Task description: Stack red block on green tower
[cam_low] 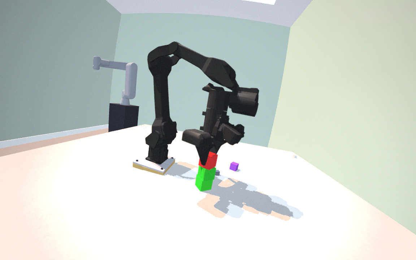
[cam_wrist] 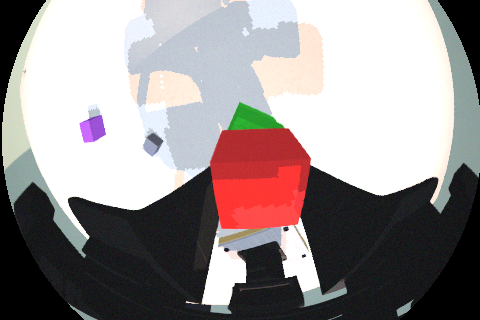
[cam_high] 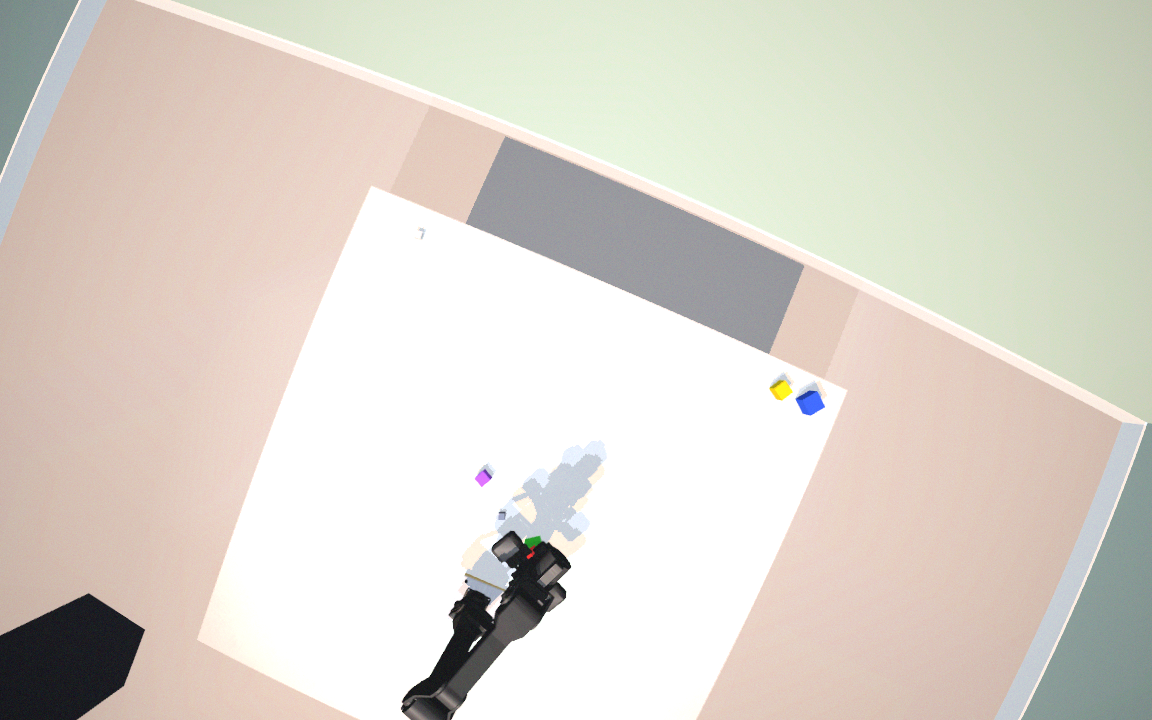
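My gripper [cam_low: 208, 155] [cam_high: 529, 555] is shut on the red block [cam_low: 210, 160] [cam_wrist: 259, 176] [cam_high: 529, 556] and points straight down. The red block sits right at the top of the green tower [cam_low: 204, 178] [cam_wrist: 252, 116] [cam_high: 533, 541], two green blocks stacked on the white table [cam_low: 106, 200]. In the side view the red block's underside meets the top green block; I cannot tell whether it rests on it. In the wrist view the red block hides most of the tower. The tower stands upright.
A small purple block [cam_low: 234, 165] [cam_high: 482, 477] [cam_wrist: 92, 130] and a tiny grey block [cam_wrist: 152, 143] [cam_high: 501, 514] lie just beyond the tower. A yellow block [cam_high: 780, 389] and a blue block [cam_high: 809, 402] sit at the table's far corner. The arm's base [cam_low: 153, 164] is close behind the tower.
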`<state>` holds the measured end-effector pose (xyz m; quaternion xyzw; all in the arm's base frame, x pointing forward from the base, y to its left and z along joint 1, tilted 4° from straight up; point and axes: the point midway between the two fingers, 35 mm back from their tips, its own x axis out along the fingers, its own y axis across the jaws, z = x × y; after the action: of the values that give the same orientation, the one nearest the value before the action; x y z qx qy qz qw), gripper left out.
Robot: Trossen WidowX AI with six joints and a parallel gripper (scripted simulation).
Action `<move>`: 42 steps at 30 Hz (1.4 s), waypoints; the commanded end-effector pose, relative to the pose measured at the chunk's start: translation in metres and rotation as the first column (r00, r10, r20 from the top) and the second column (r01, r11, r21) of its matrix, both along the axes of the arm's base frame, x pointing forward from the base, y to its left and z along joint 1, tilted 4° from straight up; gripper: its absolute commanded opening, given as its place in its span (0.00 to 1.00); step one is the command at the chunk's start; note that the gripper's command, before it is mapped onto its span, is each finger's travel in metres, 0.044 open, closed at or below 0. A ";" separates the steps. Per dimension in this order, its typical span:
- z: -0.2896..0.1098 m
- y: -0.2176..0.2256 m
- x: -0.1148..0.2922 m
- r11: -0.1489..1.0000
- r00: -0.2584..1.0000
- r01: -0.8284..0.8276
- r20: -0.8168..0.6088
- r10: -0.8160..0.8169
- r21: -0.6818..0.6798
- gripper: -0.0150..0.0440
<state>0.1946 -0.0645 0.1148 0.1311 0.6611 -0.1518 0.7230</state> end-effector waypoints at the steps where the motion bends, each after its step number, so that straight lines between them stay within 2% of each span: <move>1: 0.000 0.000 0.000 1.000 1.000 -0.004 0.002 0.004 0.002 0.25; 16: 0.001 0.000 0.001 1.000 1.000 -0.004 0.002 0.004 0.002 0.25; 33: -0.001 0.000 0.000 1.000 1.000 0.000 0.000 0.000 0.000 1.00; 42: -0.001 0.000 0.000 1.000 1.000 0.000 0.000 0.000 0.000 1.00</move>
<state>0.1948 -0.0646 0.1143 0.1310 0.6609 -0.1518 0.7232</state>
